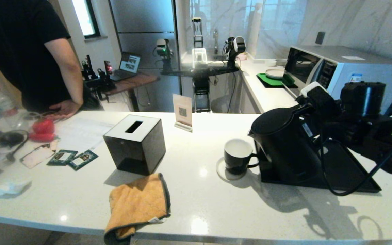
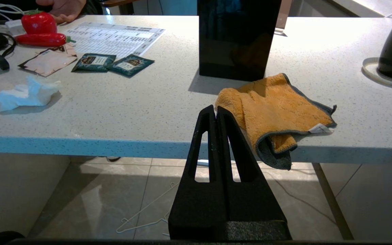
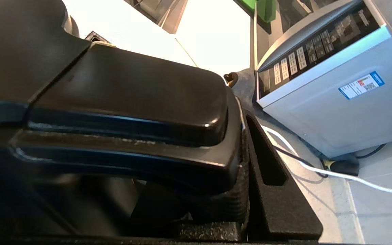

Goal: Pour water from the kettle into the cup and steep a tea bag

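No legible text: microwave sticker (image 3: 361,85), keypad labels (image 3: 305,54), printed sheet (image 2: 114,35), green packets (image 2: 112,63), placard (image 1: 182,112) all unreadable.

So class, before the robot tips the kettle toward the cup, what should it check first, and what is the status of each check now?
1. Right gripper on the kettle handle: ok, shut on it.
2. Kettle lid closed: ok.
3. Cup upright on its coaster, beside the spout: ok.
4. Cup empty: ok, white inside shows.
5. Left gripper out of the way: ok, shut, above the counter edge near the orange cloth.
6. Water in the kettle: cannot tell.
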